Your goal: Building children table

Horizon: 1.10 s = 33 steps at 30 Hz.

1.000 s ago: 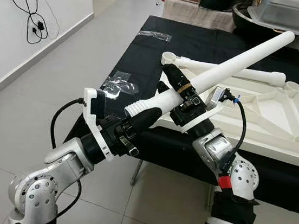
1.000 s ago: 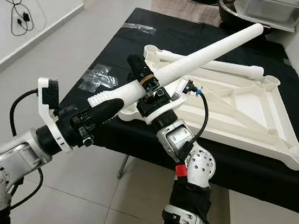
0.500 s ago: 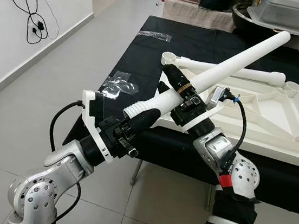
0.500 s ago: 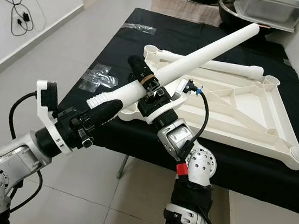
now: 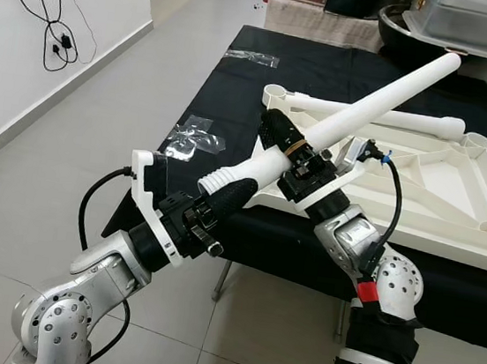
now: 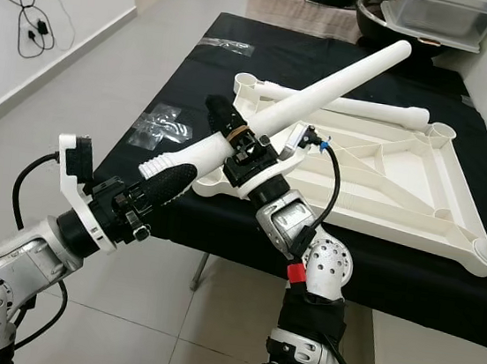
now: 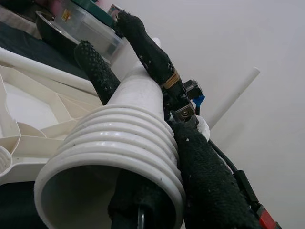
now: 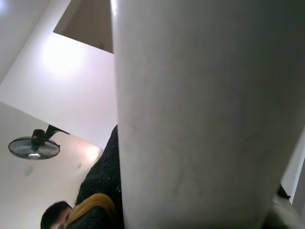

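A pale tiled floor (image 5: 69, 152) is stretching away on the left; a white wall (image 5: 29, 49) is running beside it, with black cables (image 5: 53, 30) hanging down its face; a table under a black cloth (image 5: 238, 84) is standing in the middle of the room; strips of clear tape are stuck on its near left part, another (image 5: 252, 56) farther back; a clear storage bin (image 5: 472, 19) and a dark bowl (image 5: 400, 28) are sitting beyond the far end; overhead, a ceiling fan (image 8: 34, 148) is hanging from a brightly lit white ceiling (image 8: 71, 71).
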Tool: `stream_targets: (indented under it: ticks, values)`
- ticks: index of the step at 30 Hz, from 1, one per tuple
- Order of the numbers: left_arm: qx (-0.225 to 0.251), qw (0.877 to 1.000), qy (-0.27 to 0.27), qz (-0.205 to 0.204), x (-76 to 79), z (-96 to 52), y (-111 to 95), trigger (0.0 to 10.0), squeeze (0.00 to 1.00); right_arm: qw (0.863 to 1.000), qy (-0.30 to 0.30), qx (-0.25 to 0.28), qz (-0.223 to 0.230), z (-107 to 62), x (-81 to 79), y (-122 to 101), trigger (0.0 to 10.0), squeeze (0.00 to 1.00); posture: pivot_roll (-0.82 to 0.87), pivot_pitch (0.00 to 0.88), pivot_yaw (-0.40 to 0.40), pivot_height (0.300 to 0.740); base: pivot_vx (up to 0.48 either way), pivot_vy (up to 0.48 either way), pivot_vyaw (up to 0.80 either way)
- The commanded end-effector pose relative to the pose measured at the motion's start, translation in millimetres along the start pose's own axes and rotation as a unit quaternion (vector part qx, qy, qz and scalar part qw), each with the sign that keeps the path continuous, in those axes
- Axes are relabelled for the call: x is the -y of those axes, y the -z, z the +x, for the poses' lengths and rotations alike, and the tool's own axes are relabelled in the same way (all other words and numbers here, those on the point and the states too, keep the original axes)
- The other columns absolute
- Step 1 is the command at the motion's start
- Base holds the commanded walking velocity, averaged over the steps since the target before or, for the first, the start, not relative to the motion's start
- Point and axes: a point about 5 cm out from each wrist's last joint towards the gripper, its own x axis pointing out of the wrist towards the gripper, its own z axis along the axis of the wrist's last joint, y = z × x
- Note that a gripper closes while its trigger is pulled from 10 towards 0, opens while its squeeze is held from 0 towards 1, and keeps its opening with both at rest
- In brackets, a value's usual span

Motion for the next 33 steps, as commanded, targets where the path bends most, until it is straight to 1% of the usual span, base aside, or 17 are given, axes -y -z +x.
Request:
stream_targets:
  ticks: [1, 6, 7, 9, 10, 11, 12, 19, 20, 21, 25, 26, 27, 30, 31, 33]
  values:
    - [-0.04, 0.998, 0.048, -0.024, 13.1, 6.3, 13.6, 10.0, 0.0, 1.0, -0.002, -0.002, -0.017, 6.9, -5.1, 0.1, 0.0, 0.0, 0.05, 0.078, -0.091, 0.74, 0.0, 0.0, 0.0]
    - [-0.047, 0.997, 0.046, -0.029, 12.2, 6.3, 14.7, 10.0, 0.0, 1.0, 0.0, -0.002, -0.018, 6.6, -4.7, 0.7, 0.0, 0.0, 0.05, 0.068, -0.09, 0.74, 0.0, 0.0, 0.0]
    - [-0.051, 0.997, 0.045, -0.039, 11.4, 6.3, 16.0, 10.0, 0.0, 1.0, 0.001, -0.002, -0.018, 6.1, -4.2, 1.3, 0.0, 0.0, 0.05, 0.065, -0.087, 0.74, 0.0, 0.0, 0.0]
    - [-0.051, 0.997, 0.045, -0.039, 11.4, 6.3, 16.0, 10.0, 0.0, 1.0, 0.001, -0.002, -0.018, 6.1, -4.2, 1.3, 0.0, 0.0, 0.05, 0.065, -0.087, 0.74, 0.0, 0.0, 0.0]
    - [-0.059, 0.997, 0.038, -0.041, 9.9, 6.2, 17.7, 10.0, 0.75, 1.0, 0.003, -0.001, -0.018, 5.8, -3.5, 2.1, 0.0, 0.0, 0.06, 0.059, -0.087, 0.74, 0.0, 0.0, 0.0]
    - [-0.059, 0.997, 0.038, -0.041, 9.9, 6.2, 17.7, 10.0, 0.75, 1.0, 0.003, -0.001, -0.018, 5.8, -3.5, 2.1, 0.0, 0.0, 0.06, 0.059, -0.087, 0.74, 0.0, 0.0, 0.0]
    - [-0.053, 0.997, 0.026, -0.052, 6.7, 6.7, 17.7, 10.0, 1.0, 1.0, 0.004, -0.001, -0.018, 5.7, -3.0, 2.7, 0.0, 0.0, 0.05, 0.058, -0.087, 0.74, 0.0, 0.0, 0.0]
    - [-0.044, 0.997, 0.024, -0.065, 3.7, 4.2, 16.7, 10.0, 1.0, 1.0, 0.001, 0.0, -0.019, 6.2, -3.8, 3.4, 0.0, 0.0, 0.05, 0.049, -0.083, 0.74, 0.0, 0.0, 0.0]
    - [-0.052, 0.997, 0.01, -0.057, 0.2, 3.0, 18.0, 10.0, 1.0, 1.0, 0.0, 0.0, -0.02, 6.6, -4.2, 2.9, 0.0, 0.0, 0.05, 0.051, -0.083, 0.74, 0.0, 0.0, 0.0]
    - [-0.058, 0.997, -0.002, -0.056, -3.1, 1.0, 19.8, 10.0, 0.0, 1.0, 0.0, 0.002, -0.021, 6.8, -4.5, 2.0, 0.0, 0.0, 0.05, 0.054, -0.084, 0.74, 0.0, 0.0, 0.0]
    - [-0.062, 0.996, -0.01, -0.059, -5.5, -1.1, 21.5, 10.0, 0.0, 1.0, 0.0, 0.003, -0.022, 6.8, -4.7, 1.2, 0.0, 0.0, 0.05, 0.054, -0.084, 0.74, 0.0, 0.0, 0.0]
    - [-0.068, 0.995, -0.028, -0.062, -10.5, -6.5, 25.0, 10.0, 0.0, 1.0, -0.001, 0.006, -0.023, 7.1, -5.2, -0.7, 0.0, 0.0, 0.05, 0.063, -0.084, 0.74, 0.0, 0.0, 0.0]
    - [-0.068, 0.995, -0.028, -0.062, -10.5, -6.5, 25.0, 10.0, 0.0, 1.0, -0.001, 0.006, -0.023, 7.1, -5.2, -0.7, 0.0, 0.0, 0.05, 0.063, -0.084, 0.74, 0.0, 0.0, 0.0]
    - [-0.085, 0.992, -0.067, -0.067, -19.3, -23.1, 34.9, 10.0, 0.0, 1.0, -0.002, 0.013, -0.028, 7.8, -5.7, -6.6, 0.0, 0.0, 0.06, 0.067, -0.086, 0.74, 0.0, 0.0, 0.0]
    - [-0.085, 0.992, -0.067, -0.067, -19.3, -23.1, 34.9, 10.0, 0.0, 1.0, -0.002, 0.013, -0.028, 7.8, -5.7, -6.6, 0.0, 0.0, 0.06, 0.067, -0.086, 0.74, 0.0, 0.0, 0.0]
    - [-0.096, 0.99, -0.07, -0.07, -17.8, -29.9, 39.8, 10.0, 0.0, 0.999, 0.001, 0.019, -0.033, 8.1, -4.5, -11.1, 0.0, 0.0, 0.06, 0.066, -0.089, 0.74, 0.0, 0.0, 0.0]
